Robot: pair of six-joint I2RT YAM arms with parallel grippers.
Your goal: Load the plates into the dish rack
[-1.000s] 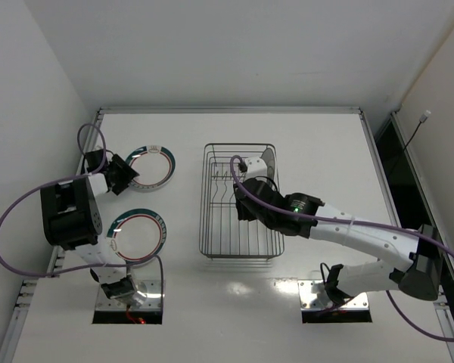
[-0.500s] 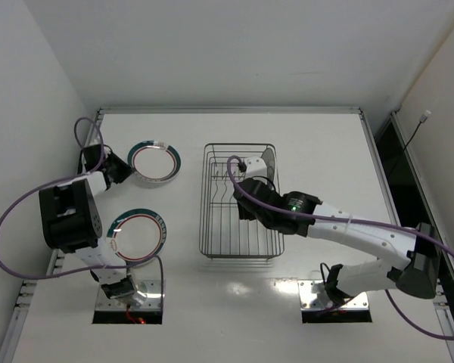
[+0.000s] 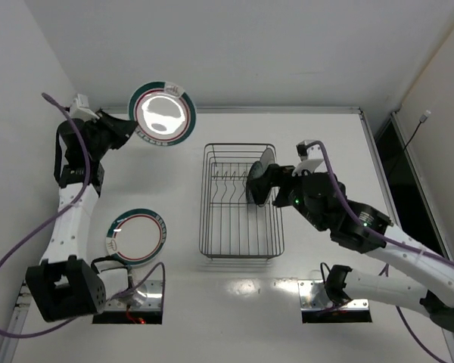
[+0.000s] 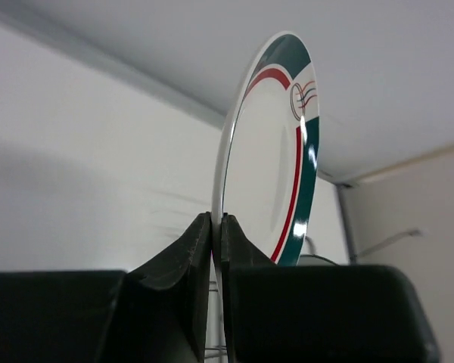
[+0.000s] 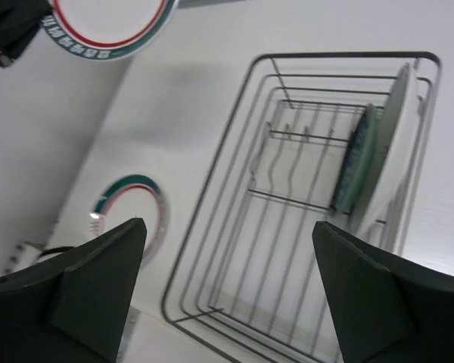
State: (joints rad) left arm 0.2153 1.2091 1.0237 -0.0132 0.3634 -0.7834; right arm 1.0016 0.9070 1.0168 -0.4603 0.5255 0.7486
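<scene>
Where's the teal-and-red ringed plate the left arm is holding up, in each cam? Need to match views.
Top external: white round plate with teal-and-red ringed rim, upper left, held up by the left claw.
Left wrist: plate at centre, edge-on, pinched at its lower rim.
Right wrist: plate in the top left corner, cropped.
Shared landmark: silver wire dish rack, seen in the top and right wrist views, and partly in the left wrist view.

the dish rack (image 3: 234,227) has bare prongs left of the teal plate (image 3: 257,185) and white plate (image 3: 266,160) standing at its right end. my right pincer (image 3: 276,180), fingers spread, crowds that right edge. its left side lies open toward my left pincer (image 3: 130,126), raised high and clamping the ringed plate (image 3: 163,113).
</scene>
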